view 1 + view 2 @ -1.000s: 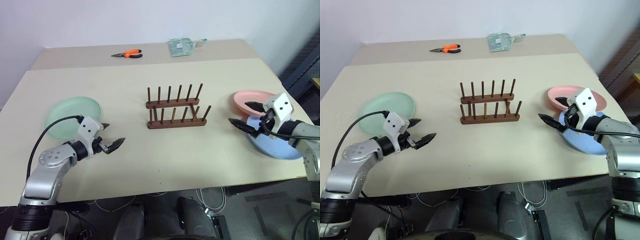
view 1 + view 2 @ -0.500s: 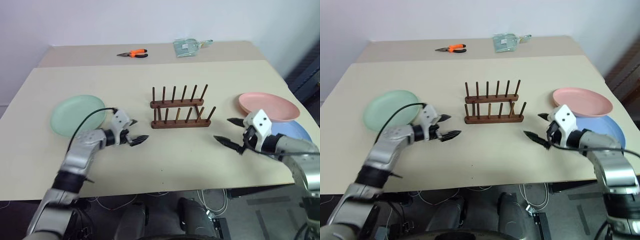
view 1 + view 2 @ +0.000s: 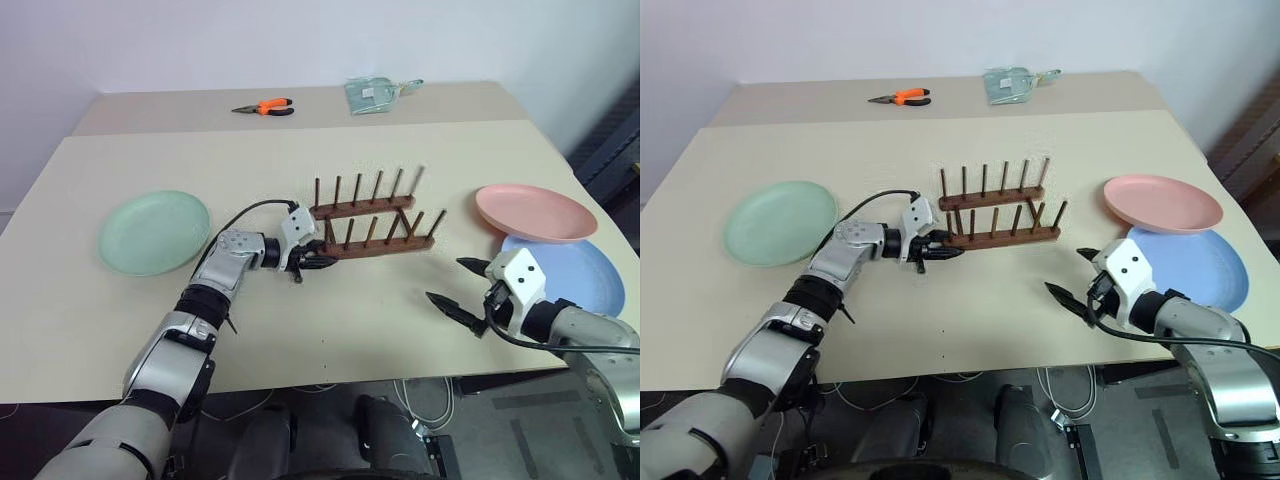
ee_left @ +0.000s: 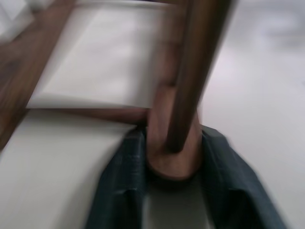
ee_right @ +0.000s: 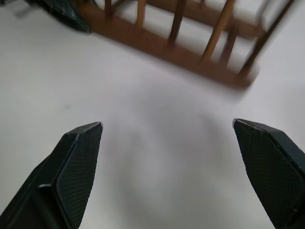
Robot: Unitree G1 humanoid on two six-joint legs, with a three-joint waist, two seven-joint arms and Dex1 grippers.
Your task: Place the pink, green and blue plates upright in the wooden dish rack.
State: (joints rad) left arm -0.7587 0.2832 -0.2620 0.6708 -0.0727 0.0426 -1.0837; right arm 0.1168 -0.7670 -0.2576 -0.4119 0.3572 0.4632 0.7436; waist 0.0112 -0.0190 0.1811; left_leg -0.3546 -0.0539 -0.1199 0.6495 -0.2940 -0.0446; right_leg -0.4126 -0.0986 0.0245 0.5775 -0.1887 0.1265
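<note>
Your left gripper point(image 3: 307, 262) is now clamped on the near-left end of the wooden dish rack point(image 3: 375, 228); the left wrist view shows both dark fingers point(image 4: 123, 186) pressed on either side of the base bar's rounded end, right under its first peg. A second ago that gripper hung wide apart near the green plate point(image 3: 154, 232); since then it has swung across the table point(image 3: 300, 330) and closed. The rack has shifted with it: it sat square to the table edge before, and now it lies skewed, its right end angled away from you and nearer the pink plate point(image 3: 536, 211).

Your right gripper point(image 3: 1079, 281) has its fingers spread wide and holds nothing. It has pulled back from the blue plate point(image 3: 578, 275) and hovers low over bare tabletop, in front of the rack's right end.

No plate is in the rack yet: the green one lies flat well to the left, and the pink one overlaps the blue one's far edge on the right. My reading is that you are repositioning or steadying the rack (not loading it), so the task proper has not begun. With the left arm pinning the rack, the right one looks best placed to fetch the pink plate first.
</note>
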